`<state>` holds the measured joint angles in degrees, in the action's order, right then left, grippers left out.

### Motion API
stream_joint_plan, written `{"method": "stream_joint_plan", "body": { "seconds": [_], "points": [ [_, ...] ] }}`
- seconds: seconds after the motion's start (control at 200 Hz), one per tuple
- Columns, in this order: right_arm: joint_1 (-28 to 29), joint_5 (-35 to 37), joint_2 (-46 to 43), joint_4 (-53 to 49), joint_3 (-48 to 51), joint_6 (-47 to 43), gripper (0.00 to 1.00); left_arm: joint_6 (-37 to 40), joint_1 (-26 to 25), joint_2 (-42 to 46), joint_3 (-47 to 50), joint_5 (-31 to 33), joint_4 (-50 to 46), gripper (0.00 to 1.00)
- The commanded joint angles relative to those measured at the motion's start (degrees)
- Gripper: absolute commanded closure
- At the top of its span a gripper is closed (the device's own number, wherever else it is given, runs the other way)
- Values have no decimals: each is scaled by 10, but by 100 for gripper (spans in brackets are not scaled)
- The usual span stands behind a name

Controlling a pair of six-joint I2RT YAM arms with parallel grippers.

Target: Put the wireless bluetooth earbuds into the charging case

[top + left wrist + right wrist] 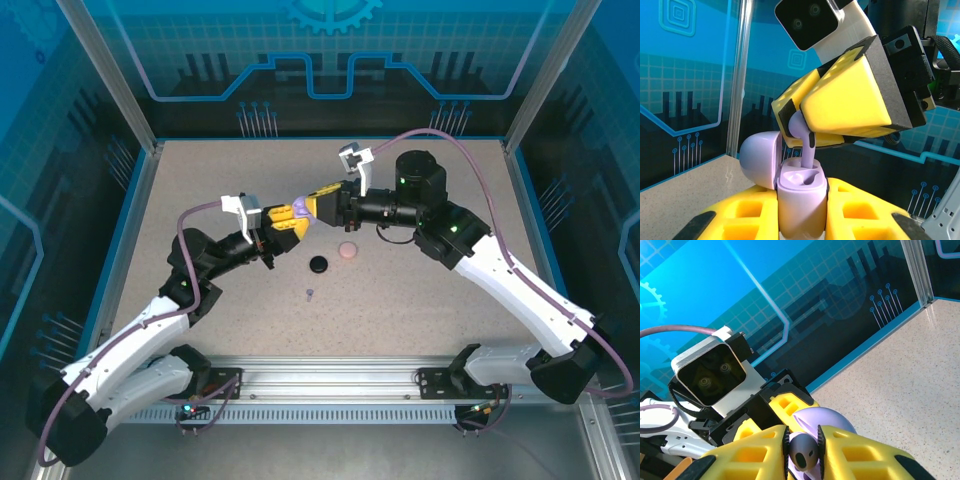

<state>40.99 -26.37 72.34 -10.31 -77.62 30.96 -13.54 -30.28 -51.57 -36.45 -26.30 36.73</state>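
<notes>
From above, the left gripper (283,222) is clamped on a glossy lavender charging case (300,211) held over the speckled table (430,290). The right gripper (318,205) meets it there, with a round black case (318,264), a pink case (347,251) and a tiny loose earbud (310,294) lying below. At the left wrist, blocky yellow fingers (765,195) squeeze the open case upright, its domed lid (760,157) hinged back. The right gripper pinches the lavender earbud (805,142), whose stem tip is down at a moulded well. At the right wrist, that bud's smooth rounded head sits squeezed between the yellow fingers.
</notes>
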Motion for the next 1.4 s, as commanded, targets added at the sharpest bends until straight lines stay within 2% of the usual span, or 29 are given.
{"method": "stream_joint_plan", "body": {
  "seconds": [0.0, 0.835, 0.981, 1.191, 1.396],
  "points": [
    [7, 5, -7, 13, 13, 18, 76, 11, -5, 10, 2, 6, 43, 100],
    [1, 19, -22, 20, 47, 84, 75, 31, -5, 1, 26, 13, 117, 100],
    [-2, 26, -26, 17, 49, 83, 68, 31, -6, 0, 25, 13, 116, 100],
    [-10, 27, -34, 1, 28, 68, 52, 32, -5, 1, 29, 13, 111, 100],
    [-22, 75, -64, -63, 22, 30, 43, 34, -5, 10, 28, 16, 99, 100]
  ]
}}
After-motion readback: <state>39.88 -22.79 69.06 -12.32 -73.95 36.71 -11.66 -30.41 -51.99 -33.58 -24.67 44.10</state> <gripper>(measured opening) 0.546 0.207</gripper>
